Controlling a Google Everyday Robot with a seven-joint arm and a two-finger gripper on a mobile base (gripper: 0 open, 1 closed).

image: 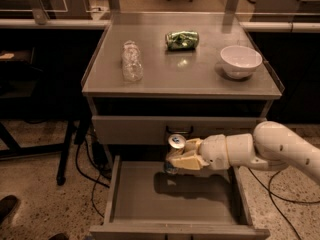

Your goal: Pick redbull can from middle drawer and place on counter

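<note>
The redbull can [175,143] is a slim can with a shiny silver top, held upright in my gripper [181,156]. The gripper is shut on the can and holds it above the floor of the open middle drawer [175,196], near the drawer's back. The can's top is level with the closed drawer front above, by its dark loop handle [179,130]. My white arm [270,149] reaches in from the right. The grey metal counter [190,69] lies above, behind the can.
On the counter lie a clear plastic bottle [132,60] at the left, a crushed green can [182,40] at the back middle and a white bowl [240,60] at the right. Cables [90,154] hang left of the cabinet.
</note>
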